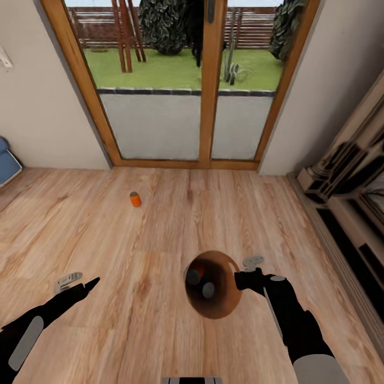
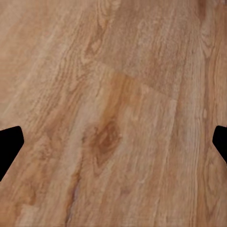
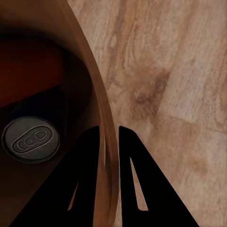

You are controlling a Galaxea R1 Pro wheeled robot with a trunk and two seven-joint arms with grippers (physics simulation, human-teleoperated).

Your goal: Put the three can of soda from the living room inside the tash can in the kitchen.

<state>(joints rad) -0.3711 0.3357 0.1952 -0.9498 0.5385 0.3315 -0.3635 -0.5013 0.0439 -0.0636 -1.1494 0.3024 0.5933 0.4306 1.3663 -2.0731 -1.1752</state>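
Because we need to carry the bin (image 1: 214,309) along, our right gripper (image 1: 238,281) pinches its rim, and two cans (image 1: 208,289) lie inside it. Our left gripper (image 1: 90,284) hangs beside the bin, fingers spread, holding nothing. Farther from the bin, toward the glass doors (image 1: 205,85), the orange can (image 1: 135,199) stands on the floor (image 1: 160,240).

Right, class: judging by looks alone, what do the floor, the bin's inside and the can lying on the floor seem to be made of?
Floor: light wood planks, matte, with visible grain, knots and board seams; could be laminate.
Bin: brown, wood-toned inside, smooth with a soft sheen; the material is uncertain. The right gripper pinches its thin rim.
Orange can: probably painted metal with a silvery top, like the pull-tab lid of a can inside the bin.
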